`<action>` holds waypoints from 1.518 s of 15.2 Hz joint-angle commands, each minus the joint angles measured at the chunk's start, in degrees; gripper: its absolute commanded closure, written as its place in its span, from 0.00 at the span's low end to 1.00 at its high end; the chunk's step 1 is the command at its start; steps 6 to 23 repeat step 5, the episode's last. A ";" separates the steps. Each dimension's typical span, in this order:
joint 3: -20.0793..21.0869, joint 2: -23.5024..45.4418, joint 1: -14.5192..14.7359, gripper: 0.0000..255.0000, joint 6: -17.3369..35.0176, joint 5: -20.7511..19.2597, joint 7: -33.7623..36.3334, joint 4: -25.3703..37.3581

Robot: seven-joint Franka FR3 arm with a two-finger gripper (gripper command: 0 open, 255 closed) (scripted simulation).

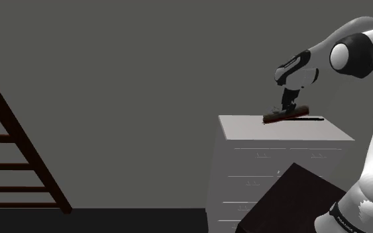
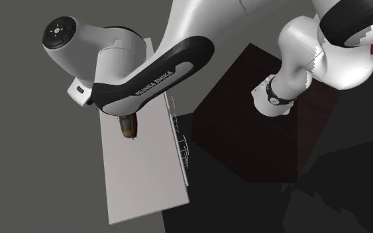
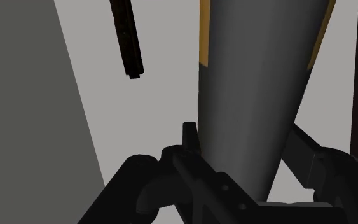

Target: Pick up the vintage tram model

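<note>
The tram model is a long dark red-brown piece over the top of a white chest of drawers. It is tilted, with the end toward the shoulder view's right raised and a thin dark bar behind it. My black gripper comes down on its middle and is shut on it. In the wrist view the tram's grey roof with orange edges runs between the two fingers, which clasp its sides at my gripper. From above, a brown end of the tram pokes out under the hand.
The chest's white top is long and narrow, with its drawer fronts facing the stand. The dark stand sits close beside it. A brown wooden ladder leans at the shoulder view's left. A dark narrow bar lies beyond the gripper.
</note>
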 commanded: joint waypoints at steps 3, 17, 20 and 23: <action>-0.72 -1.85 0.54 1.00 -2.62 -1.32 0.66 1.08; -0.74 -1.92 0.55 1.00 -2.71 -1.37 0.69 1.11; -0.74 -1.92 0.55 1.00 -2.71 -1.37 0.69 1.11; -0.74 -1.92 0.55 1.00 -2.71 -1.37 0.69 1.11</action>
